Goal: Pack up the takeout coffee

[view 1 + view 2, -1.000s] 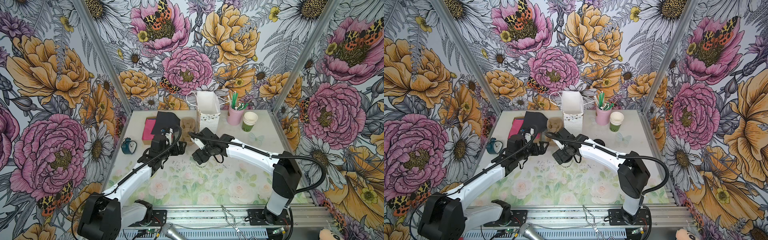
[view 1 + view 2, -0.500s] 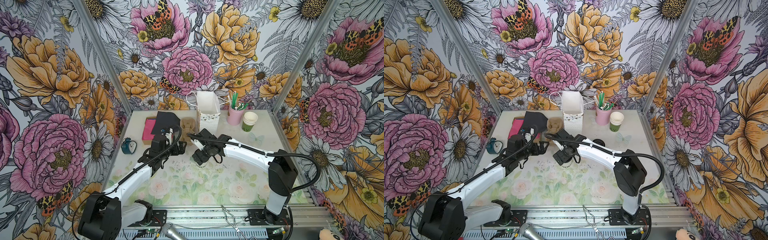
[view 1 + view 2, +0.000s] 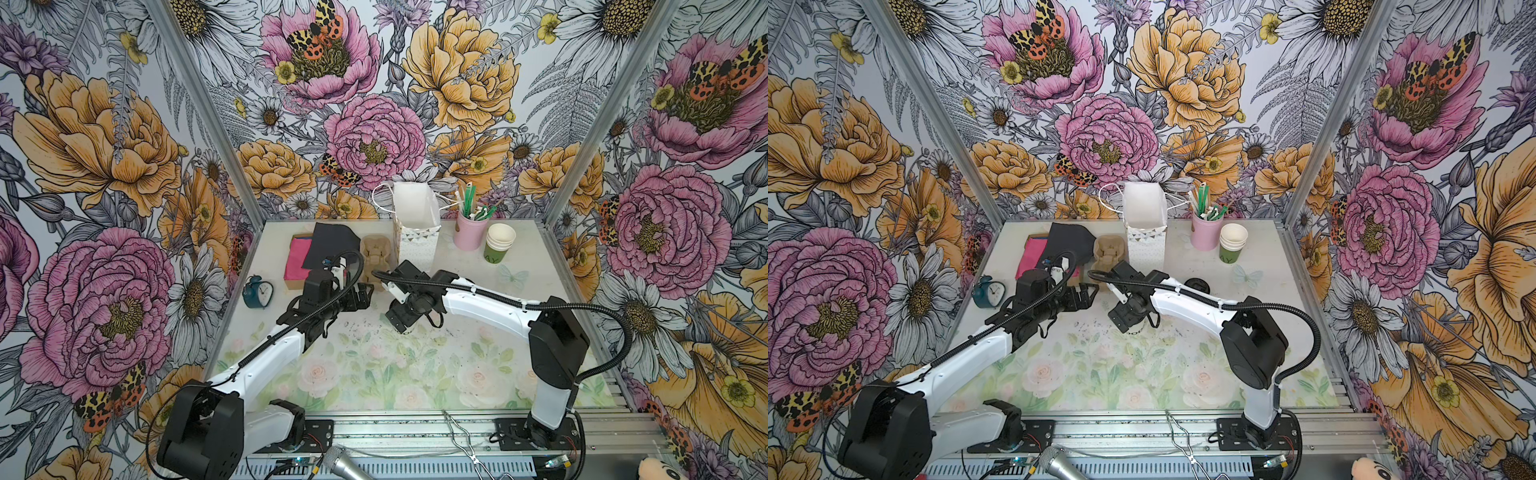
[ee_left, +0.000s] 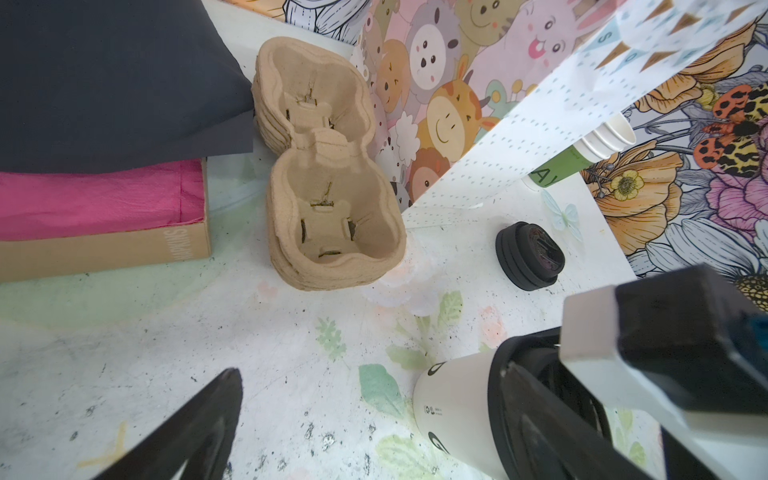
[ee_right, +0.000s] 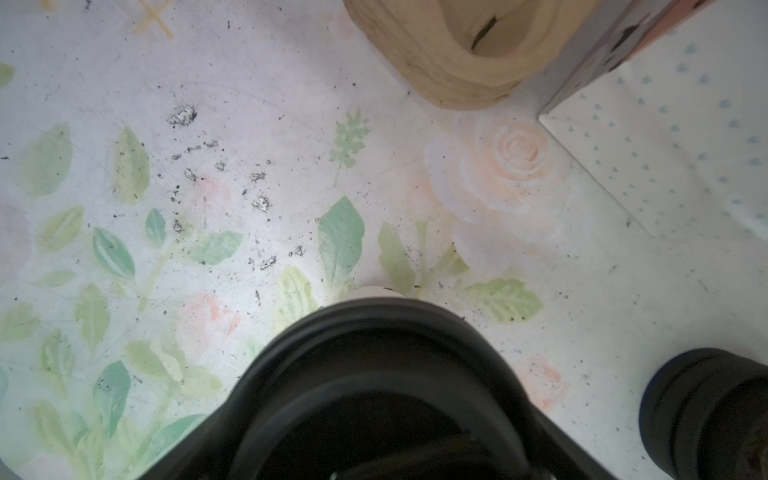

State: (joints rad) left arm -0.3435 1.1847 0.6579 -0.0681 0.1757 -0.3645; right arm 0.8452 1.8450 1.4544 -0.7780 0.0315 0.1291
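The right claw (image 3: 404, 325) was pointed down at the table (image 3: 374, 374). The takeout coffee (image 4: 453, 409) was found standing on the table directly beneath it. Its black lid (image 5: 374, 357) was shown very close in the right wrist view, with only a sliver of the whitish wall seen past the rim. The claw's fingertips were hidden by the lid and by the claw's own body. The jaws stood wide apart, but whether the cup was gripped could not be told.

The left claw (image 3: 365, 296) was held near the right claw but apart from it, and clear of the cup. Its jaws were spread wide and nothing was held between them. One dark finger (image 4: 199, 428) was seen over bare table in the left wrist view.

A stack of pulp cup carriers (image 4: 332, 216) was set just ahead of the left claw. A patterned paper bag (image 3: 415, 237) was stood upright beyond the right claw, its top open. Loose black lids (image 4: 530, 255) were piled near the right claw, on the side away from the left claw. A stack of lidless cups (image 3: 498, 243) and a pink holder (image 3: 469, 230) of straws were placed well beyond the right claw. A small clock (image 3: 257, 291) was left well apart from the left claw, on its outer side.
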